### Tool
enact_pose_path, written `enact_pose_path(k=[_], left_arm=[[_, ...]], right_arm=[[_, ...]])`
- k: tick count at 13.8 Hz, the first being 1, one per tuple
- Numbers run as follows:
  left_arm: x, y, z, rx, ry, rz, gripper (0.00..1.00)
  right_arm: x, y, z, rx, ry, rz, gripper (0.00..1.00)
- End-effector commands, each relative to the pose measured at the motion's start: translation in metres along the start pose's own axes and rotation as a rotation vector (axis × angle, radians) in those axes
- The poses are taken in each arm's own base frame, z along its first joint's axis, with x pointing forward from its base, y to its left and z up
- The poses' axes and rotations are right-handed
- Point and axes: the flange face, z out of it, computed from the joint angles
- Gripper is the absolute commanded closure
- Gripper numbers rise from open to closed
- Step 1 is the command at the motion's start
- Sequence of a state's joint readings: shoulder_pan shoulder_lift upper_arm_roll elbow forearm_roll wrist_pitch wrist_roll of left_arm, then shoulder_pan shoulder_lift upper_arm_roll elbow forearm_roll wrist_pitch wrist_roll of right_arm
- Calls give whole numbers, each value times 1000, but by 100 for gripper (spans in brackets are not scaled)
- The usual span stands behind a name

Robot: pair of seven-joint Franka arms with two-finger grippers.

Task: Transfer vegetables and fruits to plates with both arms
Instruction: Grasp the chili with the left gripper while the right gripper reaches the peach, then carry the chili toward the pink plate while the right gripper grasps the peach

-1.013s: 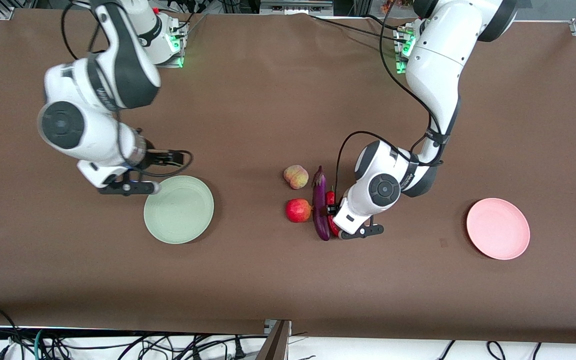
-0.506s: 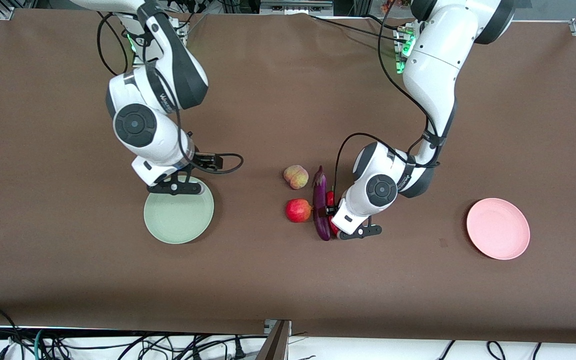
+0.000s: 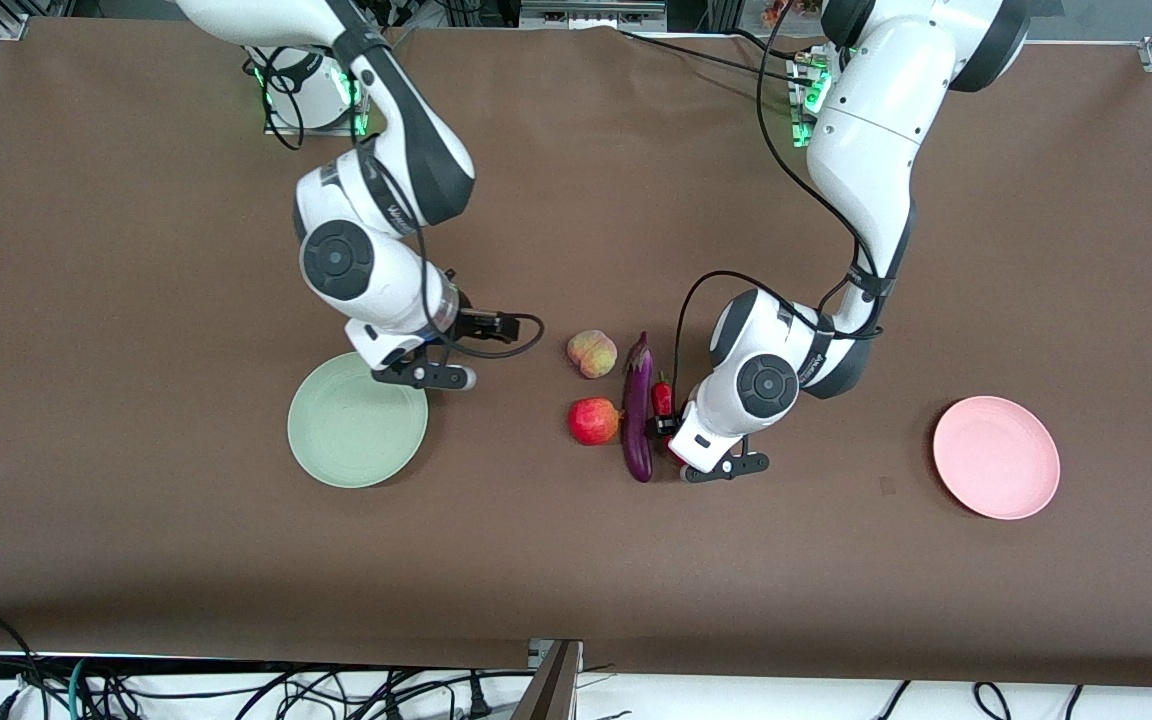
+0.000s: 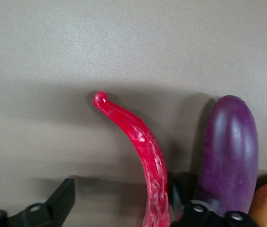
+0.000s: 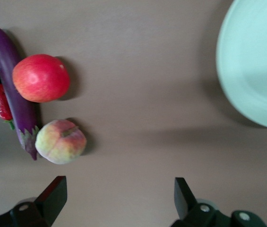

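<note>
My left gripper (image 3: 669, 432) is down on the table astride the red chili pepper (image 3: 661, 397) (image 4: 142, 146). It is open: one finger (image 4: 178, 201) is against the chili and the other stands well off it. The purple eggplant (image 3: 638, 410) (image 4: 228, 151) lies alongside the chili, touching the red apple-like fruit (image 3: 593, 421). The peach (image 3: 592, 353) sits by the eggplant's cap. My right gripper (image 3: 414, 365) (image 5: 119, 196) hangs open and empty over bare table between the mint green plate (image 3: 356, 432) and the peach. The pink plate (image 3: 996, 457) lies toward the left arm's end.
Brown cloth covers the whole table (image 3: 576, 560). Cables trail along the front edge and by the arm bases. Both plates are bare.
My right arm has swung from beside the green plate toward the fruit in the middle. My left gripper's jaws have narrowed around the chili, and the eggplant has shifted slightly.
</note>
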State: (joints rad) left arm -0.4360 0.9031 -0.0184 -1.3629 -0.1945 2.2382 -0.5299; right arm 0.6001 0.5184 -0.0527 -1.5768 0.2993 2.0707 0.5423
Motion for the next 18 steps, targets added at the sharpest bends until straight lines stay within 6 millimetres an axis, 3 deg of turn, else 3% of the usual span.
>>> enact_pose_path(k=[1, 3, 5, 8, 10, 12, 14, 16, 18], left_arm=[[6, 2, -1, -6, 10, 13, 40], [8, 0, -2, -4, 13, 72, 63], [10, -2, -3, -2, 17, 146, 98], [24, -16, -18, -10, 35, 169, 100], [38, -36, -26, -17, 41, 187, 100], [51, -53, -56, -21, 58, 200, 100], [65, -87, -81, -16, 31, 297, 100], [95, -162, -106, -18, 17, 396, 100], [111, -227, -112, 16, -34, 490, 100]], right_arm=[[-5, -27, 32, 30, 40, 64, 0], [-20, -55, 56, 58, 88, 80, 0], [-25, -66, 76, 77, 119, 107, 0], [-39, -88, 111, 114, 172, 128, 0], [-40, -87, 126, 107, 175, 127, 0], [-45, -93, 141, 99, 172, 113, 0], [-47, -96, 155, 111, 191, 108, 0], [-44, -93, 168, 115, 208, 105, 0], [-50, -96, 181, 116, 214, 94, 0]])
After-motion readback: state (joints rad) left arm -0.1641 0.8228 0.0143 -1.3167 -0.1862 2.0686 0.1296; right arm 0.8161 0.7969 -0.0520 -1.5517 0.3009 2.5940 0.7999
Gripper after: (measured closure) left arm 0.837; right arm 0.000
